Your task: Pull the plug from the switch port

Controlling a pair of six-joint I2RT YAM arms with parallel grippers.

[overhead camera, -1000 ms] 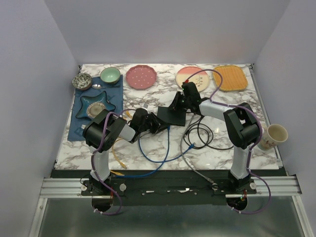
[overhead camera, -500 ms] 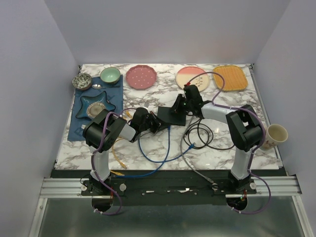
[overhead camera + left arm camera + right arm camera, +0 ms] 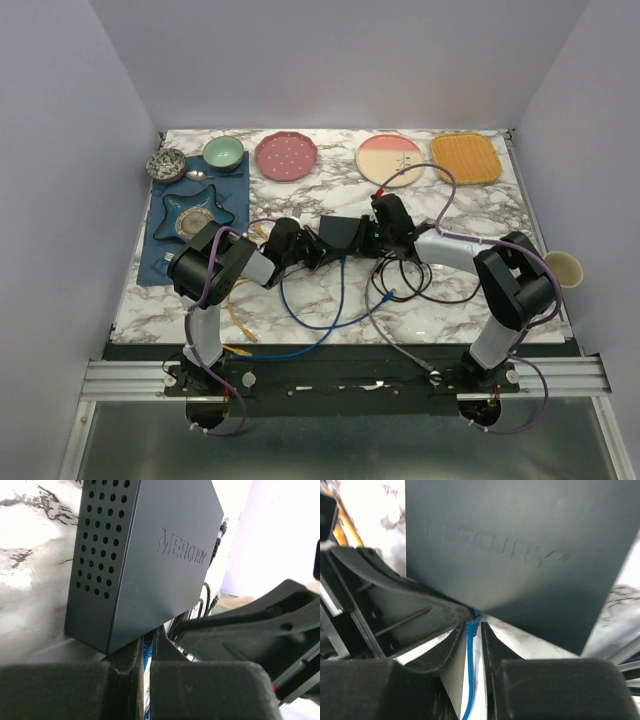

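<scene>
The switch (image 3: 340, 230), a matte-black box, lies flat between my two grippers. Its embossed face fills the left wrist view (image 3: 150, 555) and the right wrist view (image 3: 520, 545). A blue plug (image 3: 145, 653) with a ribbed boot enters the switch's lower edge, and its blue cable (image 3: 300, 308) loops toward the near edge. My left gripper (image 3: 312, 250) (image 3: 145, 647) is shut on the plug's boot. From the right, my right gripper (image 3: 372, 232) (image 3: 474, 626) has its fingertips pressed close on either side of the same blue plug (image 3: 473, 622), just under the switch's edge.
A black cable coil (image 3: 410, 280) lies right of the switch, and a yellow cable (image 3: 238, 320) lies near the left arm. Three plates (image 3: 286, 155) line the back. Bowls sit on a blue mat (image 3: 160, 262) at left. A cup (image 3: 560, 268) stands at the right edge.
My left gripper has closed on the blue plug. My right gripper has swung nearer, and its jaws have narrowed slightly.
</scene>
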